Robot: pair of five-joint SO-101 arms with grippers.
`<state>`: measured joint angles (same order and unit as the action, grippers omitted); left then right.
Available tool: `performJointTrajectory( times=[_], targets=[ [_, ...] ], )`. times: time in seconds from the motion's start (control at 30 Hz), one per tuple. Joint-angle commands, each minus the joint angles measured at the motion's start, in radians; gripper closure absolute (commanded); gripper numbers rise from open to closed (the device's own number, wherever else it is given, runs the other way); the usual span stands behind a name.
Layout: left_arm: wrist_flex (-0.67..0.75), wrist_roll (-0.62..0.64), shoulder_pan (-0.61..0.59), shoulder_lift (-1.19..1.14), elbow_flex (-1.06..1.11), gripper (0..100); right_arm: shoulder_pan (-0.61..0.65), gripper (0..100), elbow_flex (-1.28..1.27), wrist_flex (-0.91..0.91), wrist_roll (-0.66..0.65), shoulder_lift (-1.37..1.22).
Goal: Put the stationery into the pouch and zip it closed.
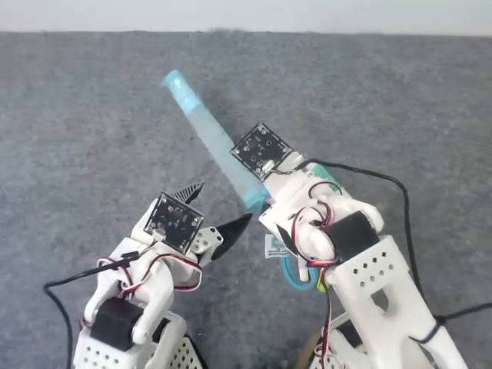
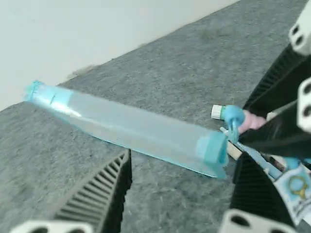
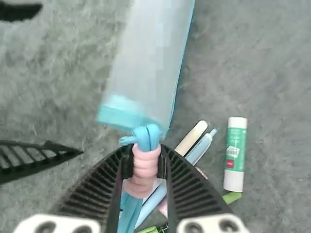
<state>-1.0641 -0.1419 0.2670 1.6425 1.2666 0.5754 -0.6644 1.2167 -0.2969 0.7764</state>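
A long translucent light-blue pouch [image 1: 207,131] is held slantwise above the grey mat, also seen as pouch [image 2: 131,126] and pouch [image 3: 148,63]. At its near end hangs a pink pull on a blue cord [image 3: 143,162]. My right gripper [image 3: 143,148] is shut on that pull; in the high view the right gripper [image 1: 263,201] sits at the pouch's near end. My left gripper [image 1: 219,206] stands open just left of that end, its fingers [image 2: 104,191] raised over the mat beside the pouch. A white-and-green glue stick [image 3: 235,153] and two pens [image 3: 197,141] lie under the right arm.
Grey mat [image 1: 92,115] spreads open to the left and far side of the pouch. A pale wall [image 2: 97,29] rises past the mat's far edge. Cables [image 1: 384,181] trail from the right arm.
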Motion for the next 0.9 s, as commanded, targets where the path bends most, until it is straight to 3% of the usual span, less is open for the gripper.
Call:
performJointTrajectory(
  times=[0.0,0.17,0.7,0.87],
  targets=[
    [0.037,0.012,0.005,0.011,-0.001,68,0.015,99.1,-0.011,-0.042,0.012,0.035],
    [0.127,-0.012,0.002,0.005,0.090,68,0.024,99.1,-0.006,-0.035,0.012,0.044],
    [0.193,-0.087,-0.002,0.003,0.185,72,0.031,99.1,0.000,-0.005,0.012,0.045],
    [0.230,-0.087,-0.078,0.003,0.189,72,0.036,99.1,0.000,0.015,-0.005,0.045]
  ],
)
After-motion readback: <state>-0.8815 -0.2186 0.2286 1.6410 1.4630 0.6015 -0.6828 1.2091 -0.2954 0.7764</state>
